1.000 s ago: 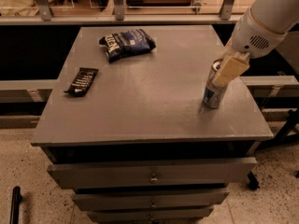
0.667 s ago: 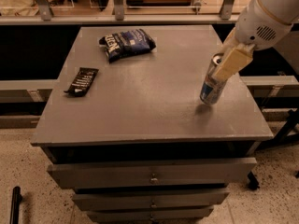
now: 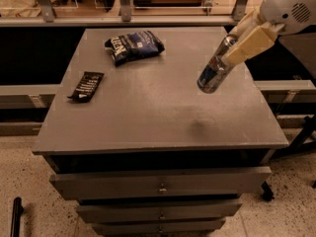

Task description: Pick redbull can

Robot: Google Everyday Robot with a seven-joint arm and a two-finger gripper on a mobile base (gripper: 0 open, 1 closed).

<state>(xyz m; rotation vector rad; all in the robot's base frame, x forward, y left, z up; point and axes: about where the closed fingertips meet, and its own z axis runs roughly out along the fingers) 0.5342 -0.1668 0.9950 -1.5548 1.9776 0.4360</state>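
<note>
The redbull can [image 3: 213,73] is a slim silver and blue can. It hangs tilted in the air above the right side of the grey table [image 3: 148,112], its bottom toward the lower left. My gripper [image 3: 236,47] comes in from the upper right and is shut on the can's upper part, with a beige finger [image 3: 249,43] lying along its side. The can's top shows beside the finger.
A dark blue snack bag [image 3: 134,45] lies at the back of the table. A flat black bar wrapper [image 3: 87,85] lies near the left edge. Drawers [image 3: 160,181] sit under the tabletop. A rail with posts runs behind the table.
The can stood on the table's right side with the gripper around its top. It has since been lifted off the surface and tilted, and the arm has risen up and back.
</note>
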